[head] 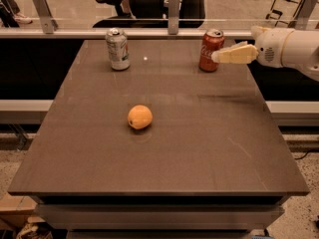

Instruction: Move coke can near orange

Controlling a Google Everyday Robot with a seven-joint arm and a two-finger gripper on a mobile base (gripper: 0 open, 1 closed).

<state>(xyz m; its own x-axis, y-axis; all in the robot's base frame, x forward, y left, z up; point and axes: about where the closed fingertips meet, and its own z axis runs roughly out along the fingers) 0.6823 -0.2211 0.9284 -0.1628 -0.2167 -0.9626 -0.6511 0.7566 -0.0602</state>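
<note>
The red coke can (211,50) stands upright at the far right of the brown table (199,148). The orange (139,117) lies near the table's middle, well to the near left of the can. My gripper (217,57) comes in from the right on a white arm, and its cream fingers (234,54) point left, with their tips in front of the can.
A silver-white can with green markings (118,49) stands upright at the far left of the table. A glass rail with metal posts (173,4) runs behind the far edge. An office chair (112,1) stands beyond it.
</note>
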